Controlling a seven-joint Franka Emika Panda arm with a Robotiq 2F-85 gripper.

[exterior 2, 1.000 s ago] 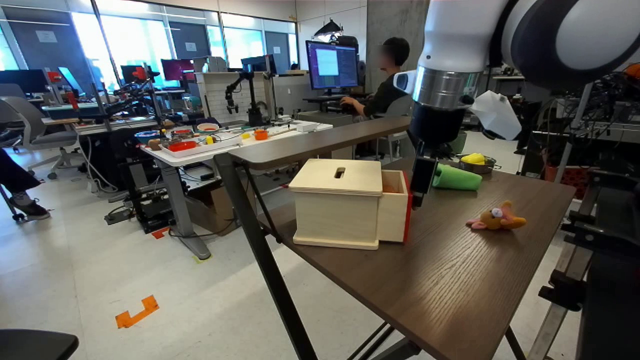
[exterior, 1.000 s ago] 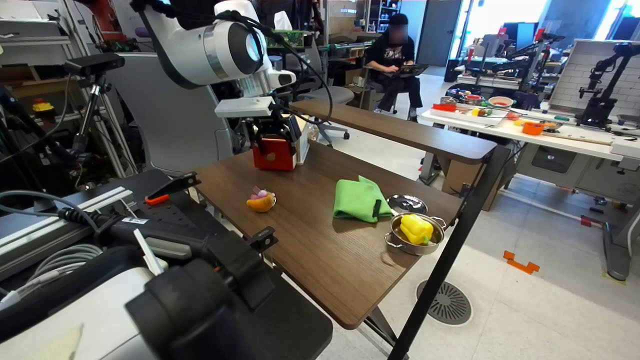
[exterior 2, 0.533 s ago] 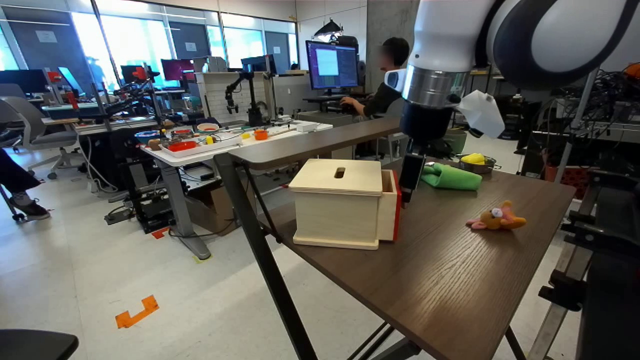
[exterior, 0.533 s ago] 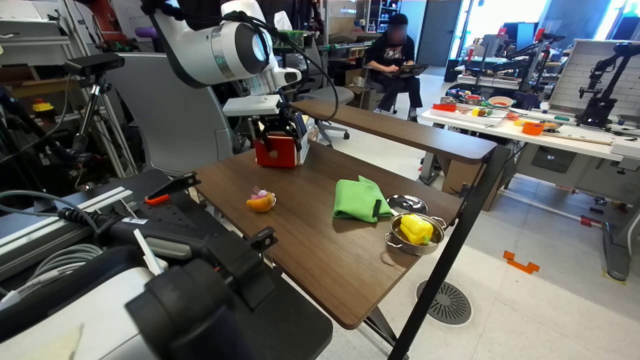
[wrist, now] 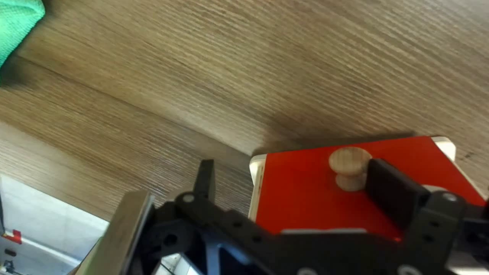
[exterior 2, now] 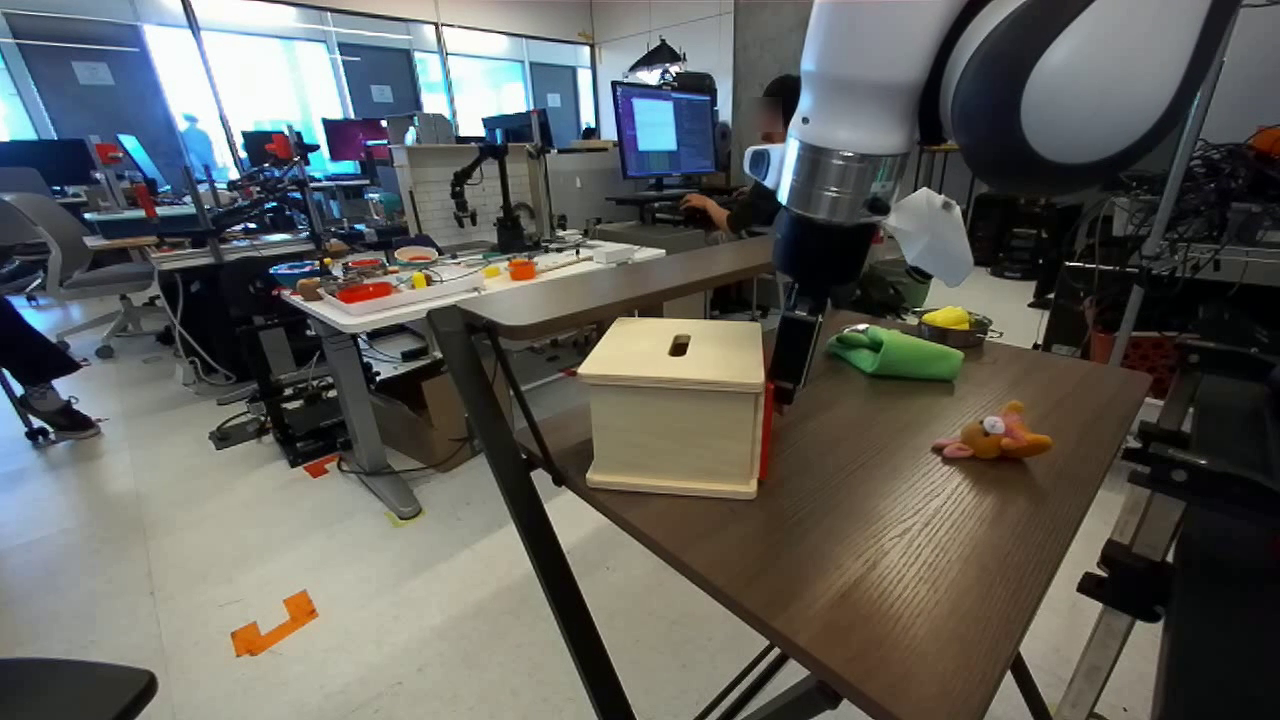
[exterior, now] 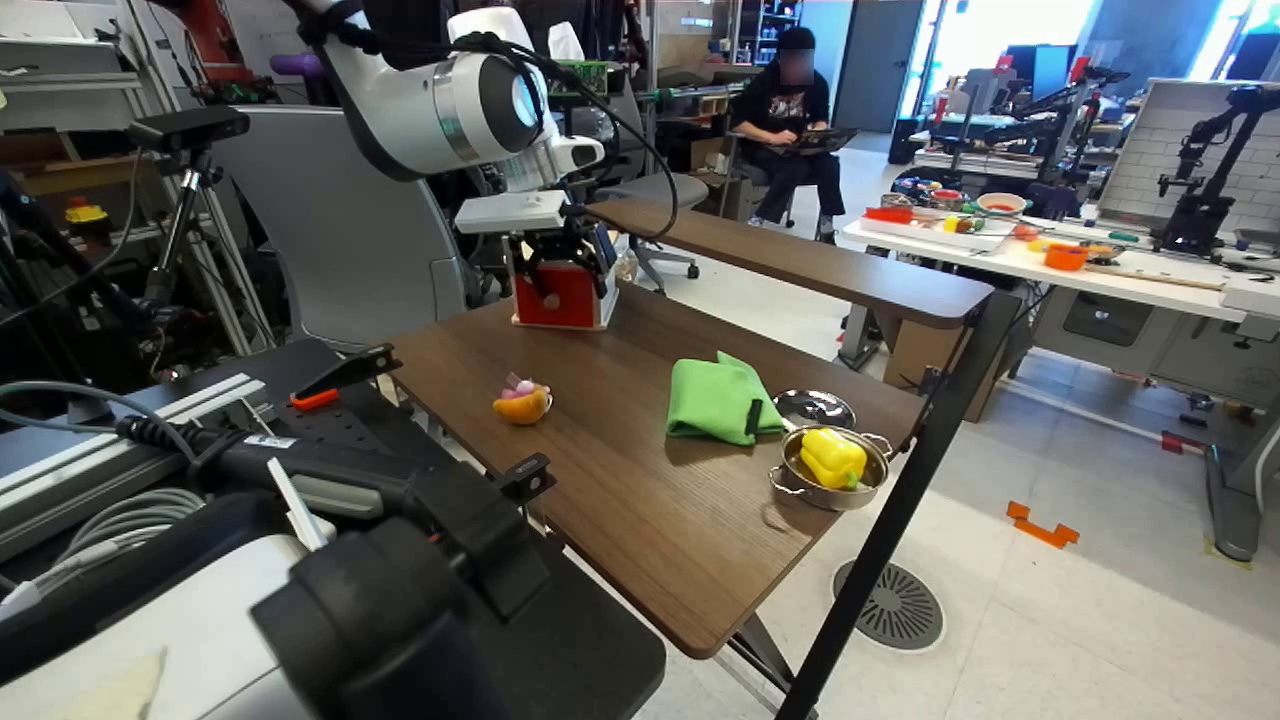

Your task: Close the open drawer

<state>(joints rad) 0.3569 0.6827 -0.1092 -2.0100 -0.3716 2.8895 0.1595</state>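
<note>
The small box (exterior 2: 672, 430) has a light wood top and stands on the table. Its drawer's red front (exterior 2: 768, 440) lies up against the box, and the drawer's pale sides are hidden inside. The red front also shows in an exterior view (exterior: 570, 305) and in the wrist view (wrist: 301, 191). A round wooden knob (wrist: 350, 162) sits on the front. My gripper (wrist: 292, 166) is open with nothing between its fingers. One finger is right beside the knob, and I cannot tell whether they touch. The other finger is out past the front's edge. In an exterior view the gripper (exterior 2: 787, 392) is against the red front.
A green cloth (exterior: 720, 400), a steel pot (exterior: 835, 495) with a yellow pepper (exterior: 832, 458), a metal lid (exterior: 815, 408) and an orange toy (exterior: 522, 405) are on the brown table (exterior: 600, 470). A raised shelf (exterior: 790, 255) runs along one table edge near the box.
The drawer has slid into the box until its red front meets the box. My gripper has moved along with it towards the box. The gripper stays open.
</note>
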